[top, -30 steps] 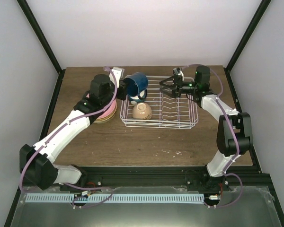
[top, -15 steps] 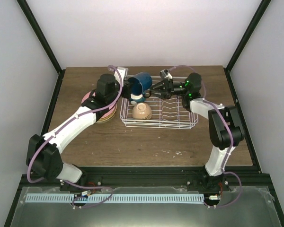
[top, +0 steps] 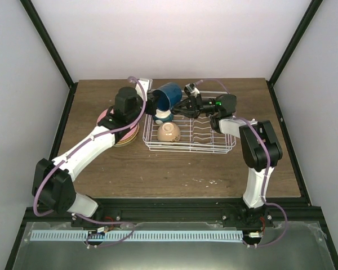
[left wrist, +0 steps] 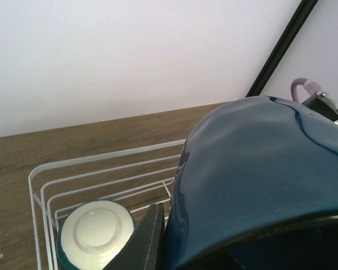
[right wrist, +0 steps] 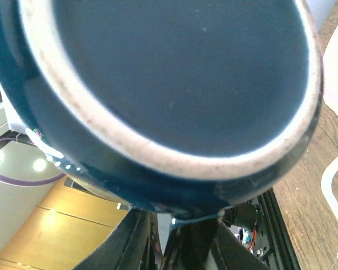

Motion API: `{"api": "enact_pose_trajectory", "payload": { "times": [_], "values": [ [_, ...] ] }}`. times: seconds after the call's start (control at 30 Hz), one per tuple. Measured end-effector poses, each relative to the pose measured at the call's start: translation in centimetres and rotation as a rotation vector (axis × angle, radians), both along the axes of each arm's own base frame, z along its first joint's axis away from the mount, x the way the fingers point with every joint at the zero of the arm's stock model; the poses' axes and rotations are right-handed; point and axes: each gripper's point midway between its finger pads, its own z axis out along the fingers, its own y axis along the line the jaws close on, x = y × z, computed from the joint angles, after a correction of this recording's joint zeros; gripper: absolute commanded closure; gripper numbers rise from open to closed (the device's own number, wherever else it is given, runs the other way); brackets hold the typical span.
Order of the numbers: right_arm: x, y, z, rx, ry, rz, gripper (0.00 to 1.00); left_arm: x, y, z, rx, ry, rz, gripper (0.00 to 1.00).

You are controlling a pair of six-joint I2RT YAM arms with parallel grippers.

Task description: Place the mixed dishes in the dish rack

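The dark blue mug (top: 170, 95) hangs tilted over the back left corner of the white wire dish rack (top: 225, 144). My left gripper (top: 159, 102) is shut on its wall; one finger (left wrist: 149, 239) presses the outside of the mug (left wrist: 259, 169). My right gripper (top: 183, 104) has reached in from the right. In its wrist view the mug's base (right wrist: 174, 73) fills the picture, and the right gripper (right wrist: 172, 239) is closing on the mug's handle. A white-and-blue bowl (top: 163, 116) (left wrist: 96, 233) and a cream bowl (top: 169, 132) lie upside down in the rack.
A pink plate (top: 103, 117) and a tan plate (top: 127, 140) are stacked on the table left of the rack, mostly under my left arm. The rack's upright prongs (top: 205, 126) fill its right half. Black frame posts stand at the table's back corners.
My right gripper moved left across the rack to the mug and its jaws nearly closed. The left arm shifted the mug slightly right and kept hold of it.
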Motion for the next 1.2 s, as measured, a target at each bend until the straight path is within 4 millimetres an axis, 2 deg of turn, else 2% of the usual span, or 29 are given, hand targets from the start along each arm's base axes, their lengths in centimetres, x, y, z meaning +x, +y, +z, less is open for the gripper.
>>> {"api": "enact_pose_trajectory", "payload": {
  "times": [0.13, 0.2, 0.3, 0.43, 0.53, 0.7, 0.83, 1.03, 1.13, 1.2],
  "values": [
    [0.1, 0.0, 0.3, -0.008, 0.051, 0.005, 0.92, 0.2, 0.0, 0.6, 0.012, -0.041, -0.009, 1.0],
    [0.1, 0.0, 0.4, -0.008, 0.054, 0.006, 0.95, 0.2, 0.0, 0.7, 0.012, -0.044, -0.008, 0.96],
    [0.2, 0.0, 0.3, -0.012, 0.06, 0.008, 0.99, 0.3, 0.1, 0.7, 0.014, -0.047, -0.007, 0.89],
    [0.3, 0.2, 0.2, -0.018, 0.032, 0.013, 0.99, 0.4, 0.4, 0.5, 0.002, -0.038, 0.005, 0.72],
    [0.6, 0.3, 0.0, -0.019, 0.002, 0.007, 0.99, 0.4, 1.0, -0.5, -0.003, -0.012, 0.02, 0.59],
    [1.2, 0.2, -1.2, -0.045, 0.012, 0.005, 0.99, 0.4, 2.9, -3.1, -0.003, 0.049, 0.058, 0.49],
    [1.9, 0.0, -2.1, -0.062, 0.028, -0.007, 0.99, 0.0, 3.3, -4.4, 0.003, 0.079, 0.063, 0.4],
    [4.4, -0.9, -2.7, -0.1, 0.039, -0.083, 0.99, -0.9, 3.9, -4.6, 0.017, 0.096, 0.063, 0.24],
    [7.4, -1.2, -2.1, -0.161, 0.009, -0.197, 0.99, -0.9, 5.3, -4.0, 0.02, 0.106, 0.093, 0.19],
    [9.7, -1.4, -1.0, -0.24, -0.049, -0.308, 0.99, -0.2, 7.2, -3.7, 0.027, 0.135, 0.141, 0.18]
  ]
}}
